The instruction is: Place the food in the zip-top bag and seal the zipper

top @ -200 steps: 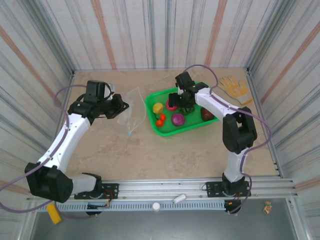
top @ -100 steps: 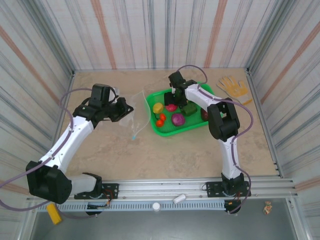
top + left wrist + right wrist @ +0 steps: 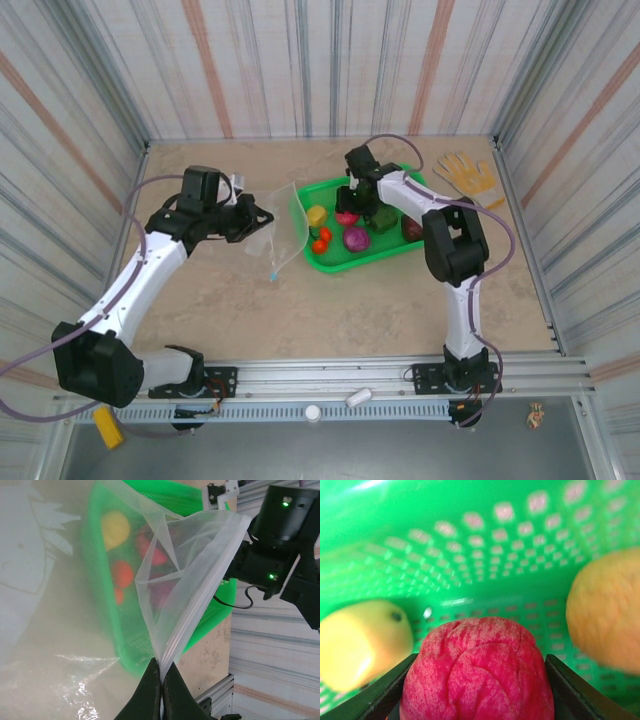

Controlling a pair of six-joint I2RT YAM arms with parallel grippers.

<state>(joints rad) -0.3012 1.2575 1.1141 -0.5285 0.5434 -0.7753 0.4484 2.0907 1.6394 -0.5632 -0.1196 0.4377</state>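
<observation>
Between zip-top bag [image 3: 275, 225] and glove [image 3: 468, 175] sits the green tray [image 3: 385, 252].

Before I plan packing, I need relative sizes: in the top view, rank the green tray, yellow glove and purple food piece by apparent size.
Largest: green tray.
Then: yellow glove.
Smallest: purple food piece.
All lie similarly far from the camera, so the order holds.

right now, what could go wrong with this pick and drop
1. The red fruit is round, and the right gripper flanks only its sides: it could squirt out toward the yellow piece.
2. The left gripper pinches the bag at one spot on the zipper, and though the mouth hangs wide open, the fruit may miss it.
</observation>
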